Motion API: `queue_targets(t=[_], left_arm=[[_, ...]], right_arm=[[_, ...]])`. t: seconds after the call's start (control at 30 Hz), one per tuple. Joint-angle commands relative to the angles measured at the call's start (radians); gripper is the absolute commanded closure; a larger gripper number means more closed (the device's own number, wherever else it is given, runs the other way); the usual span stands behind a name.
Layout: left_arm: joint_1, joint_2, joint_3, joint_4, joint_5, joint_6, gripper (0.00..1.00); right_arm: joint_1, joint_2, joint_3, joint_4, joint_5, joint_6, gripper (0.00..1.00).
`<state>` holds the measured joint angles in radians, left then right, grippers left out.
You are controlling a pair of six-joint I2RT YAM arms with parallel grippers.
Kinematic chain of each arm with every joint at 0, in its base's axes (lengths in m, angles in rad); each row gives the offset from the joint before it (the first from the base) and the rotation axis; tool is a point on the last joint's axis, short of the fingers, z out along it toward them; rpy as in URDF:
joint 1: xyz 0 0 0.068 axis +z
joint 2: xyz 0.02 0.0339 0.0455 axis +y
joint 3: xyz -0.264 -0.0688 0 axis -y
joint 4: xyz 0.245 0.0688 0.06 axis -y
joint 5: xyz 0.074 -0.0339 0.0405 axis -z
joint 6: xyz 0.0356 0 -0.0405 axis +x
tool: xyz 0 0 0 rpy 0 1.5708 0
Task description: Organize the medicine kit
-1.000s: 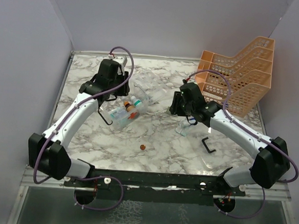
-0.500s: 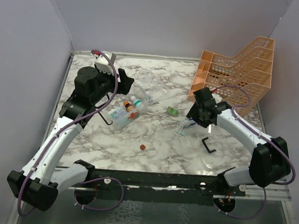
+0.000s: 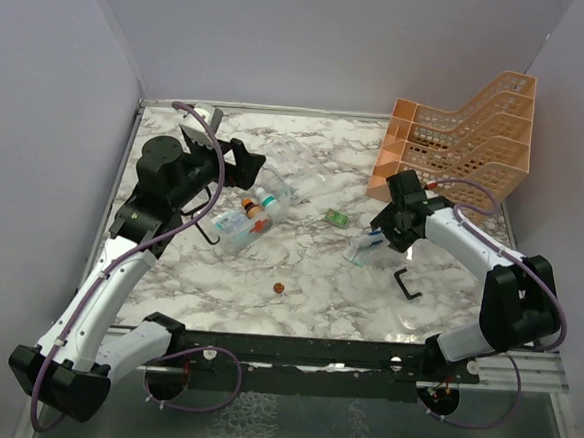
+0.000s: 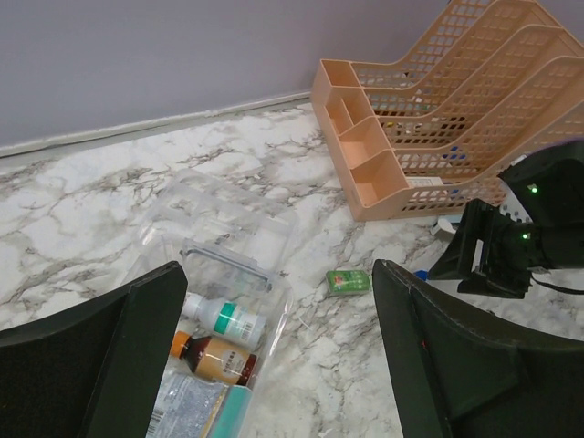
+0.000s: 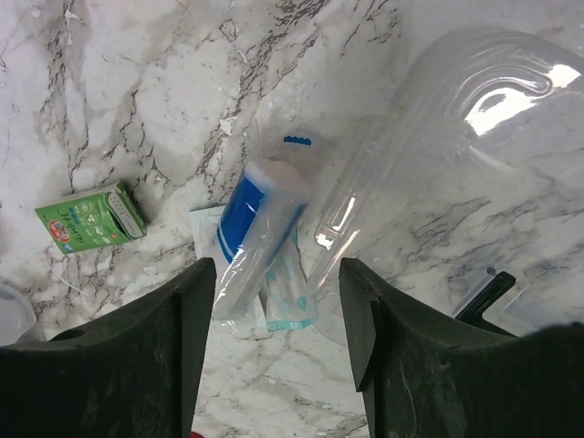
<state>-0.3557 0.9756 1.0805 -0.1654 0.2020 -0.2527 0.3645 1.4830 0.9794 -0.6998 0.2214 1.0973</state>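
Hovering above and just behind the medicine kit [image 3: 254, 214], an open clear box sitting on the marble tabletop [image 3: 317, 151], the left hand [image 4: 283, 356] is gaping wide and empty. Right of the kit, the right hand [image 5: 274, 338] is hanging part-open, empty, over a blue wrapped roll [image 5: 260, 228]. Lowering squarely astride the roll seems best, avoiding the green packet [image 5: 89, 217] lying nearer the kit.

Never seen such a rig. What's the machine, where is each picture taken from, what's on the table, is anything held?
Two robot arms stand at the near edge of a marble table. One picture looks down from above; two come from wrist cameras. The left pincer is open near the clear medicine box holding bottles. The right pincer is open above a blue-and-white packet. Also there: green box, clear lid, black handle, orange mesh rack. Nothing is held.
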Motion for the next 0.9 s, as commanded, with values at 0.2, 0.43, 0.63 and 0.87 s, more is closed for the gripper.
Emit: queue_targets(t=[0.2, 0.43, 0.63, 0.87], left_arm=[[-0.006, 0.030, 0.007, 0.036, 0.081, -0.017, 0.13], [-0.005, 0.055, 0.025, 0.007, 0.061, -0.025, 0.13], [-0.006, 0.072, 0.035, -0.002, 0.078, -0.030, 0.13], [-0.005, 0.113, -0.001, 0.091, 0.225, -0.131, 0.13]], right_arm=[[-0.010, 0.094, 0.017, 0.088, -0.040, 0.034, 0.43], [-0.011, 0.126, -0.006, 0.137, -0.051, 0.036, 0.48], [-0.012, 0.157, 0.010, 0.182, -0.051, -0.027, 0.70], [-0.012, 0.091, 0.016, 0.240, -0.163, -0.127, 0.82]])
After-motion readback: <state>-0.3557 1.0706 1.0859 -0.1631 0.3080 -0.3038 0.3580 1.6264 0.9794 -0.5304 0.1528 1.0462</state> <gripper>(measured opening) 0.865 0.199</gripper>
